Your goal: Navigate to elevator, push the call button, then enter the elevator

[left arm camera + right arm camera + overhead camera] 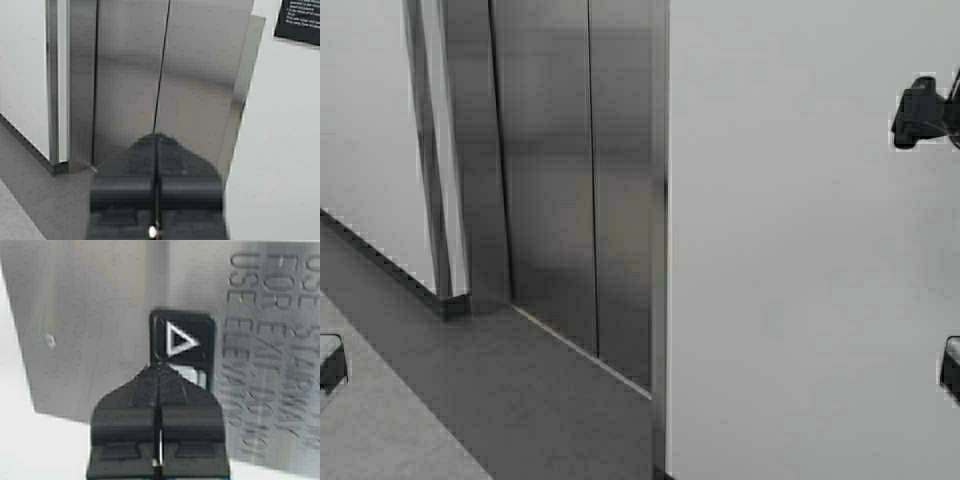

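**Call button under the right tip**

You're at the push step: your right gripper [159, 371], fingers pressed together, sits at the call button [183, 338] on its steel plate [90, 325]. Drive straight in, then back off. The elevator [575, 180] stands ahead to the left, doors closed, cabin hidden. Your left gripper [156, 142], also closed, faces the doors

The high view looks forward and down at the closed elevator [575, 190] doors and floor [470, 400]. The left wrist view faces the same doors. The right wrist view sits very near the call button [182, 337].
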Controlling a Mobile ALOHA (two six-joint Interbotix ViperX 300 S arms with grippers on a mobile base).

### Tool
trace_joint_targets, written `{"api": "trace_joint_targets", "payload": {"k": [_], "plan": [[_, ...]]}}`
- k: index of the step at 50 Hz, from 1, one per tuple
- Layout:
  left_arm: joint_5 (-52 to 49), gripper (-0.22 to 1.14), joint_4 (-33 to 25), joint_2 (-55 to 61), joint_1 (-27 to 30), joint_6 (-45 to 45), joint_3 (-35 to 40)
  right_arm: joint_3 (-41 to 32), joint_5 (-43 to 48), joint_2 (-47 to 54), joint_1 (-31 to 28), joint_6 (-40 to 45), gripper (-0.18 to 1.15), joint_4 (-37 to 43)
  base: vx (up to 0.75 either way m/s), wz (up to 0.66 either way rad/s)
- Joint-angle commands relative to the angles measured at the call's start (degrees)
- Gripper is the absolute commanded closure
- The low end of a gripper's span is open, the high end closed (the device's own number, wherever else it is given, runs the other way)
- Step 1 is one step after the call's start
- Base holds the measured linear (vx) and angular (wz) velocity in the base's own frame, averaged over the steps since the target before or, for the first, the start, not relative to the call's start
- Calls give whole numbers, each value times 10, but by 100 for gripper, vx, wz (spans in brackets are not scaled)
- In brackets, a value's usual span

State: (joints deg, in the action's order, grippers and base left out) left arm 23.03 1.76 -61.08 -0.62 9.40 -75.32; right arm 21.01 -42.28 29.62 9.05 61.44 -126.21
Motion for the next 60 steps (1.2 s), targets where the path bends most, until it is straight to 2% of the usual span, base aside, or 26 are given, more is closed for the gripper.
{"api": "trace_joint_targets", "payload": {"k": [1,9,16,21,27,35,39,47,52,60], "plan": [[4,89,1,1,1,1,9,23,-6,-72,-41,-7,91,-4,0,-3],[2,89,-2,-1,1,11,10,76,-15,-141,-120,-26,91,11,0,-1],[-2,89,-4,-14,1,15,12,119,-21,-203,-207,-40,91,98,0,0],[-11,89,-4,-27,1,11,12,139,-23,-247,-282,-82,91,191,0,0],[-18,89,-4,-43,1,5,11,143,-40,-302,-382,-178,91,352,0,0],[-18,89,-4,-46,1,3,10,138,-37,-378,-474,-261,91,544,0,0],[-18,89,-4,-45,1,2,9,134,14,-418,-491,-271,91,614,0,2],[-18,89,-4,-45,1,-7,6,149,195,-481,-491,-276,91,725,0,5],[-18,89,-4,-45,1,-17,5,162,268,-487,-485,-275,91,744,2,11],[-18,89,-4,-39,1,-25,5,174,330,-483,-454,-264,91,764,4,21]]}}
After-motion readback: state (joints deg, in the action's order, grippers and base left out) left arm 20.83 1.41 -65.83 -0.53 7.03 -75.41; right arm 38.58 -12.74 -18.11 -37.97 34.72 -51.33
